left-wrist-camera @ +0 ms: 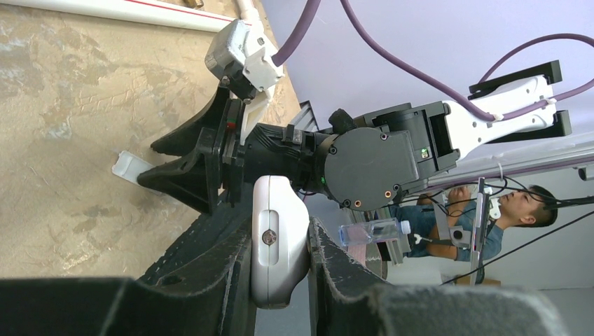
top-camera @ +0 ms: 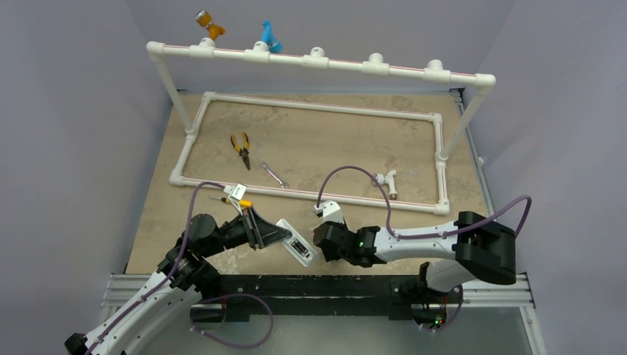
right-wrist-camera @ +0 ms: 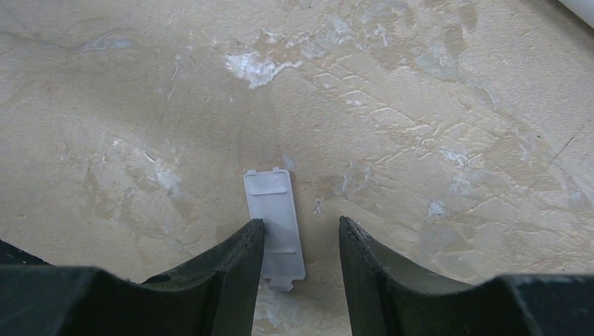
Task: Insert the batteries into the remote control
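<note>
My left gripper (top-camera: 285,235) is shut on the white remote control (top-camera: 296,242) and holds it off the table with its back up. A dark recess shows in that back; I cannot tell what is in it. In the left wrist view the remote control (left-wrist-camera: 280,210) sits edge-on, clamped between my left gripper's (left-wrist-camera: 279,227) two fingers. My right gripper (right-wrist-camera: 301,231) stands open, pointing down at the table. A small flat white cover piece (right-wrist-camera: 273,203) lies flat between its fingers, against the left one. The right gripper (top-camera: 319,245) hangs just right of the remote.
A white pipe frame (top-camera: 310,194) lies on the table, with a taller pipe rail (top-camera: 318,61) behind it. Yellow-handled pliers (top-camera: 240,150) and a silver wrench (top-camera: 275,174) lie inside the frame. A yellow-handled screwdriver (top-camera: 235,201) lies beside my left gripper. A white pipe fitting (top-camera: 386,180) sits at the right.
</note>
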